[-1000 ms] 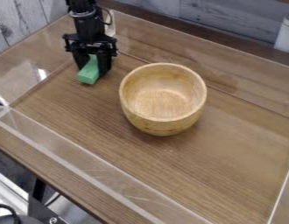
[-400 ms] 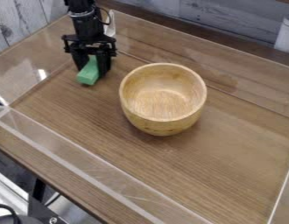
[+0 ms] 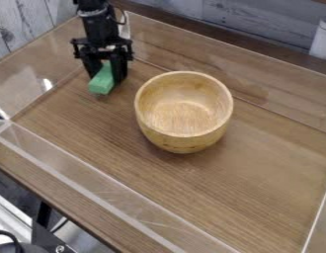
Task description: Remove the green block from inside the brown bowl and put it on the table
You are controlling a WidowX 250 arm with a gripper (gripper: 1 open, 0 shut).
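The green block [image 3: 99, 86] sits to the left of the brown bowl [image 3: 185, 110], low over the table [image 3: 245, 188] near its back left corner. My gripper [image 3: 105, 77] points straight down over the block. Its black fingers [image 3: 89, 71] flank the block's upper part and are shut on it. Whether the block's underside touches the wood I cannot tell. The bowl stands upright in the middle of the table with nothing inside it, a short gap away from the gripper.
Low clear acrylic walls [image 3: 73, 163] border the table on all sides, and the left wall runs close to the gripper. Open wood surface lies in front of and to the right of the bowl.
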